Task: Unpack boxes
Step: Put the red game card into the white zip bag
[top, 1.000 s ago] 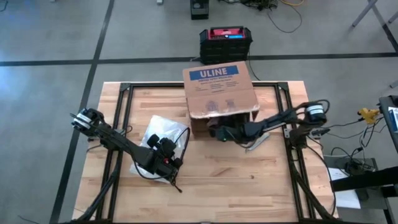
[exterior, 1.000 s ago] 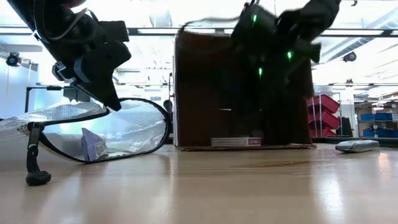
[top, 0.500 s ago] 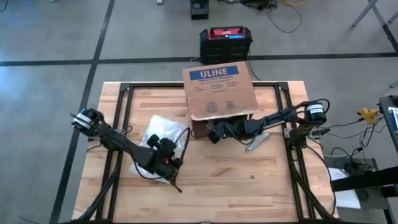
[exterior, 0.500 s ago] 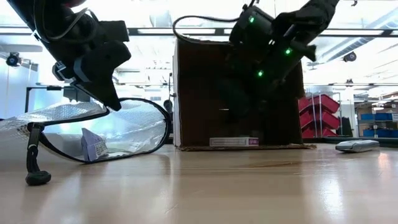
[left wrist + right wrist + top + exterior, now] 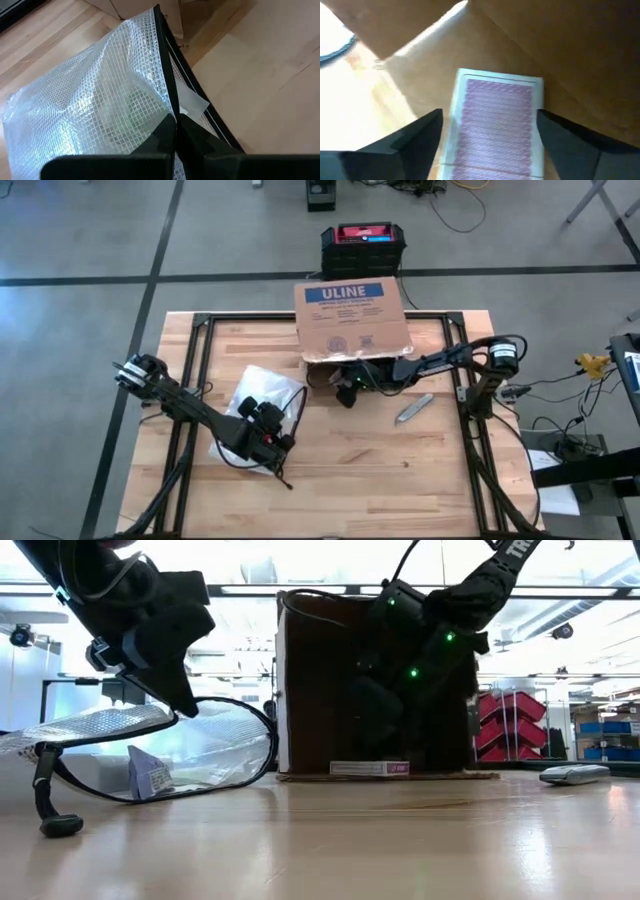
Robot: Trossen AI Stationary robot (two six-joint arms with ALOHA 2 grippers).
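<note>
The brown cardboard box [image 5: 352, 320] with a blue ULINE label lies on its side at the table's far edge, its open side toward the near edge. A flat pink-patterned packet [image 5: 495, 122] lies just inside the box mouth [image 5: 368, 768]. My right gripper [image 5: 490, 117] is open at that mouth [image 5: 347, 390], with a finger on either side of the packet. My left gripper [image 5: 272, 438] is shut on a clear mesh bag [image 5: 262, 388], whose lower side rests on the table [image 5: 150, 755]. My left gripper pinches the bag's black rim [image 5: 169, 102] between its two fingers, slanting down from the table's left. The rim runs straight into the shut fingers [image 5: 160, 137]. The bag's mouth is held up and open while the bag's body lies on the table.
A small grey tool [image 5: 413, 408] lies on the table right of the box mouth. A black strap [image 5: 45, 790] hangs from the bag down to the table. A black-and-red case [image 5: 362, 245] stands on the floor beyond the far edge. The near right part of the wooden table [image 5: 340, 480] is bare.
My right gripper has moved down at the box's mouth, rolling its wrist as it went. The grey tool, half hidden under that arm before, now lies in plain sight.
</note>
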